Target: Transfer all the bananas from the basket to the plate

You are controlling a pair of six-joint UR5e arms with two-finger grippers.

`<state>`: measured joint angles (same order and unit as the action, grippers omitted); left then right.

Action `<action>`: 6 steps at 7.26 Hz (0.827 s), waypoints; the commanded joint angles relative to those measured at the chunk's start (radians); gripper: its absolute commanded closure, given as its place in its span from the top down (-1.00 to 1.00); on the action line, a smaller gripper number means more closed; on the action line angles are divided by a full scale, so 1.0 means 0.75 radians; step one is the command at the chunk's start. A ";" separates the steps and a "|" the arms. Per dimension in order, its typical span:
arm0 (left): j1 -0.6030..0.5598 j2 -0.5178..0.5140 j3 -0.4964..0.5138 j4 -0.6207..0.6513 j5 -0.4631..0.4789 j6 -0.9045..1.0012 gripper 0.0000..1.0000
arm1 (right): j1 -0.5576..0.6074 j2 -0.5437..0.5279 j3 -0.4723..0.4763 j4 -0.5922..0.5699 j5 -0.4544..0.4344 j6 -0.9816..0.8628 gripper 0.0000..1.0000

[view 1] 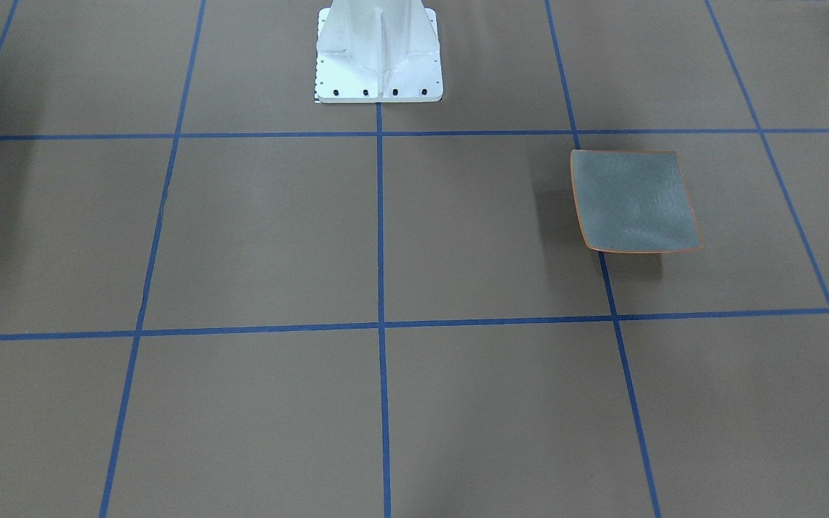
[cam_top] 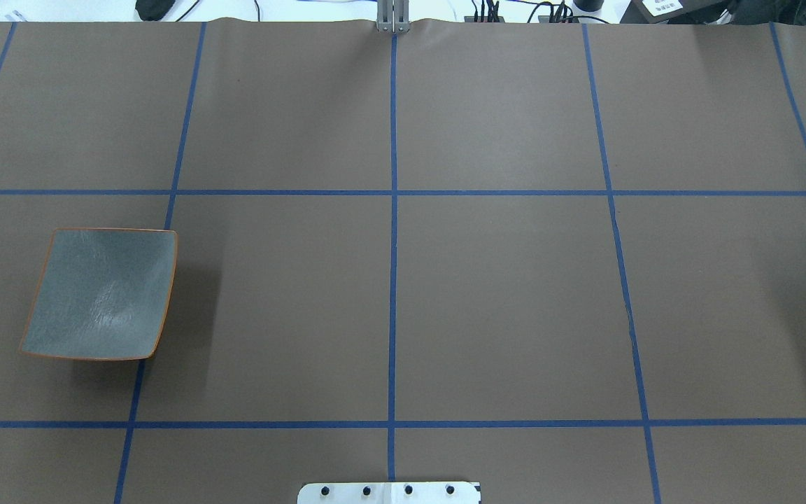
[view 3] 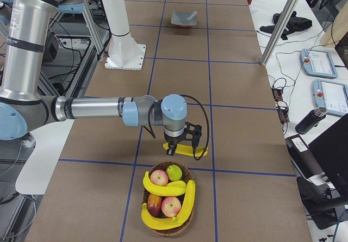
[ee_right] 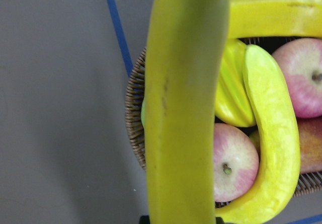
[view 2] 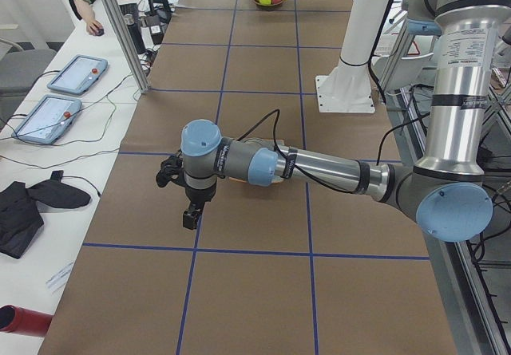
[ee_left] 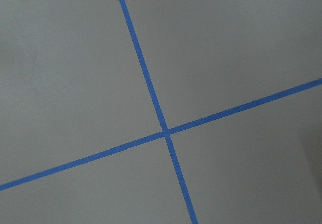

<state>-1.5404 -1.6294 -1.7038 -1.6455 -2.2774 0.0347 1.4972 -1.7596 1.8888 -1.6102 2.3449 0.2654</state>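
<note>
My right gripper (view 3: 182,144) is shut on a yellow banana (view 3: 186,151), held crosswise just beyond the wicker basket (view 3: 163,228). In the right wrist view this banana (ee_right: 181,113) fills the middle, over the basket's rim (ee_right: 135,133). Three more bananas (view 3: 163,188) lie in the basket. The grey-green plate (cam_top: 102,294) with an orange rim is bare; it also shows in the front view (view 1: 634,201) and far off in the right view (view 3: 184,18). My left gripper (view 2: 190,215) hangs over the table away from the plate; I cannot tell if it is open.
Red apples (ee_right: 231,163) and a green one (view 3: 173,172) lie in the basket among the bananas. The white robot base (view 1: 378,54) stands at the table's middle edge. Operators' tablets (view 2: 48,116) and cables sit on the side desk.
</note>
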 commanded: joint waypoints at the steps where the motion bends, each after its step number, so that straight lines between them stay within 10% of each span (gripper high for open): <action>1: 0.077 -0.073 0.034 -0.135 -0.001 -0.335 1.00 | -0.108 0.470 0.007 -0.430 -0.007 0.000 -1.00; 3: 0.159 -0.204 0.101 -0.313 -0.003 -0.693 1.00 | -0.294 0.882 0.007 -0.840 -0.050 0.020 -1.00; 6: 0.462 -0.420 0.120 -0.634 -0.003 -1.385 1.00 | -0.598 0.975 0.111 -0.854 -0.022 0.224 -1.00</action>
<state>-1.2866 -1.8758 -1.6169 -2.0218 -2.2794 -0.7708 1.1501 -1.0633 1.9382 -2.2453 2.3204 0.3353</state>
